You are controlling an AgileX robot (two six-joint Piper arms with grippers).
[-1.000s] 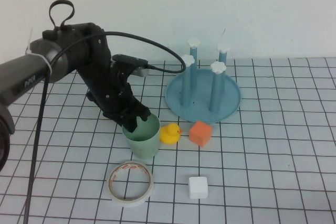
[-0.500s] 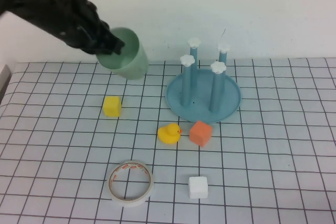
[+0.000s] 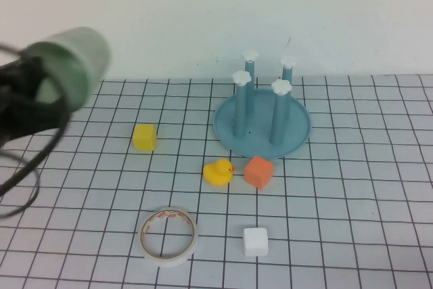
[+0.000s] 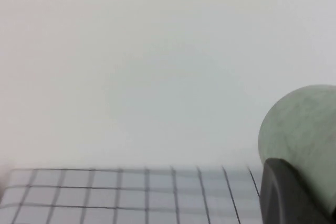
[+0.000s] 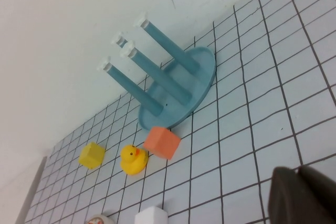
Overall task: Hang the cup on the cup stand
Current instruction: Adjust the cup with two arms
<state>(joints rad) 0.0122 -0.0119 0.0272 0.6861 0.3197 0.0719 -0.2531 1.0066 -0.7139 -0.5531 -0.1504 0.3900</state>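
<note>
Carrying cup aloft at nine o'clock, left gripper clamped on it, well apart from cup stand — no peg clash; left wrist: cup gripped; right wrist: right gripper parked, fingers indeterminate.

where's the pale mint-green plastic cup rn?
High view: pale mint-green plastic cup is airborne at far left, tipped sideways in the left gripper, well left of the blue cup stand.

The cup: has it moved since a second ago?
Yes. The cup, held by the left end effector, left the table beside the duck and is now raised, far left of the cup stand.
</note>
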